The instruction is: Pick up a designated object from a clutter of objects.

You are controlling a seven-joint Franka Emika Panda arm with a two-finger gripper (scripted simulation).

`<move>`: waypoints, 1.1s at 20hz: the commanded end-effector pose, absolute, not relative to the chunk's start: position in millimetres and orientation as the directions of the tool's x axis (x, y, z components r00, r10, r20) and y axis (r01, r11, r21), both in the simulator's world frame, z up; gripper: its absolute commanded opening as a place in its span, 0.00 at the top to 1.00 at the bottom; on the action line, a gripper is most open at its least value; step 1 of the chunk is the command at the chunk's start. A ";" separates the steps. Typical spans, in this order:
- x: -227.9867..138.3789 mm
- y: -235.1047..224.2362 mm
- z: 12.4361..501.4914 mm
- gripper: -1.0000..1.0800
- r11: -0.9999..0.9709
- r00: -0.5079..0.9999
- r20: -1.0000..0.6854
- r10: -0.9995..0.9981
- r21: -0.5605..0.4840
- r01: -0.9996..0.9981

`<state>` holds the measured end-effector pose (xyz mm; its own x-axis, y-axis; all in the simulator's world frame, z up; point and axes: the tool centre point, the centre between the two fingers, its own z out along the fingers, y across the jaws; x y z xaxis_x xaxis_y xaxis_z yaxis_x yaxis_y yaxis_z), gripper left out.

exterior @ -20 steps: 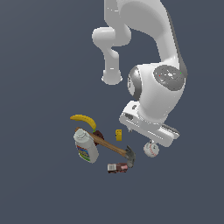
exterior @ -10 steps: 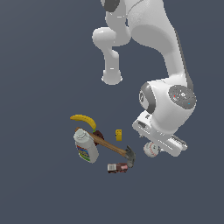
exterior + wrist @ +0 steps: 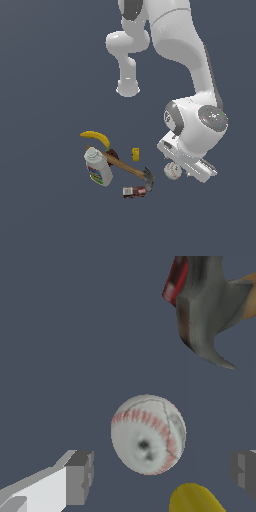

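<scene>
Exterior view: clutter sits on the floor, arm to the exterior view's right. Banana (image 3: 96, 138) farthest back, bottle (image 3: 98, 168) just in front of it. Hammer (image 3: 125, 170) runs diagonally from beside the bottle toward the exterior view's right, its head beside the box (image 3: 134, 191), which lies nearest the camera. Small block (image 3: 135, 154) stands behind the hammer handle, apart from it. Baseball (image 3: 172, 171) lies right of the hammer head, under the gripper (image 3: 160, 472).

Wrist view: baseball between the spread fingers (image 3: 79, 477), touching neither.

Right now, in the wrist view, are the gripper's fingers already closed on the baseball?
No. The baseball lies free between the open gripper, with visible gaps to both fingers.
</scene>
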<state>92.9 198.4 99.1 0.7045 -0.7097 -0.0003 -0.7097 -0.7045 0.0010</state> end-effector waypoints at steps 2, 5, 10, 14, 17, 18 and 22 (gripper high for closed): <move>92.9 199.0 98.4 0.04 -0.703 0.703 0.000 -0.711 0.001 -0.711; 92.8 199.2 94.9 0.04 -0.703 0.703 0.000 -0.711 0.001 -0.711; 92.2 199.3 73.9 0.04 -0.702 0.702 0.000 -0.712 0.001 -0.712; 91.7 199.4 54.5 0.04 -0.701 0.701 0.000 -0.713 0.000 -0.713; 92.2 199.5 48.0 0.04 -0.701 0.701 0.000 -0.713 0.000 -0.713; 92.5 199.6 47.4 0.04 -0.701 0.701 0.000 -0.713 0.000 -0.713; 93.1 199.8 47.7 1.00 -0.701 0.701 0.000 -0.713 0.000 -0.713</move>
